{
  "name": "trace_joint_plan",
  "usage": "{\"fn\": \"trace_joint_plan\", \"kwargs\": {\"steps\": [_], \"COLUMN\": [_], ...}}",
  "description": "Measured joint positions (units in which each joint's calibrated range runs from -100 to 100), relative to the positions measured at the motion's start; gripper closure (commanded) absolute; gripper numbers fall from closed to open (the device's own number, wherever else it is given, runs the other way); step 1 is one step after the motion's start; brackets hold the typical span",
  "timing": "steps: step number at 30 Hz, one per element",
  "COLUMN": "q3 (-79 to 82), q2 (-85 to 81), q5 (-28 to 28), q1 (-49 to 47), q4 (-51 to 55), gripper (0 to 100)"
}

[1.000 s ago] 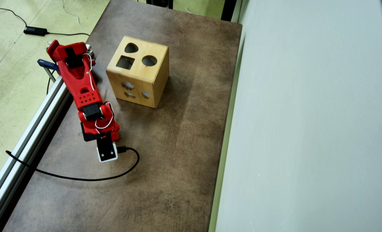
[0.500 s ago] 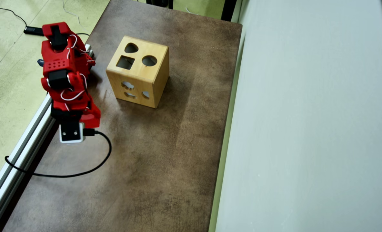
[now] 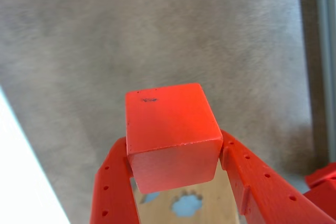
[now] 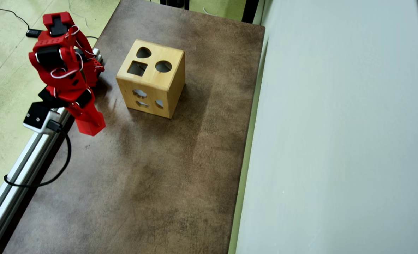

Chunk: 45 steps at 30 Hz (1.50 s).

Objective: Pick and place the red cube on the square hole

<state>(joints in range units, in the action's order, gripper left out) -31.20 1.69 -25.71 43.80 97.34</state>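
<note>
In the wrist view I see the red cube (image 3: 172, 135) filling the middle of the frame, pinched between the two red fingers (image 3: 113, 192) of the gripper (image 3: 176, 182), one pressed on its left side and one on its right. The gripper is closed tight on the cube, whose top face carries a small dark scuff near its far edge. Behind it lies the brown table (image 3: 157, 30), mottled and bare. At the bottom of the frame, between the fingers and under the cube, I catch a strip of the wooden box (image 3: 210, 211) with pale cutouts in its side. A metal rail (image 3: 326, 51) runs down the right edge, and a white surface cuts across the lower left corner.

In the overhead view the arm (image 4: 62, 68) stands in the upper left of the frame, folded over the table's left edge (image 4: 71, 197). Its gripper (image 4: 90, 128) points down and to the right, and the cube at its tip blends with the red fingers, so I cannot make out its outline here. The wooden box (image 4: 152, 79) sits to the right of the arm, apart from it, in the upper middle of the table. On its top face I see the square hole (image 4: 137, 68) at the left, a round hole (image 4: 163, 66) beside it on the right, and a teardrop hole (image 4: 143, 52) above. A black cable (image 4: 64, 162) loops from the white camera block (image 4: 36, 116) down across the rail (image 4: 15, 180).
</note>
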Motion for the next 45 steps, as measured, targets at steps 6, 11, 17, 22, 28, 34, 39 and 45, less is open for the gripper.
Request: {"fn": "trace_joint_plan", "kwargs": {"steps": [6,11,17,22,28,34,39,45], "q3": [0.0,0.0,0.45,9.39,23.21,28.17,30.97,35.85], "q2": [-5.68,-11.27,-19.07,-25.51,-31.95,-32.97,-32.97,-32.97], "q5": [3.71,7.08,11.58,14.46,16.02,18.12,20.02,23.64], "q1": [-5.32,-11.14,-19.62,-25.22,-31.33,-35.57,-38.81,-41.39], "q4": [0.16,0.32,0.48,0.48,0.48,0.48,0.48,0.48], "gripper": [99,99,99,99,99,99,99,99]}}
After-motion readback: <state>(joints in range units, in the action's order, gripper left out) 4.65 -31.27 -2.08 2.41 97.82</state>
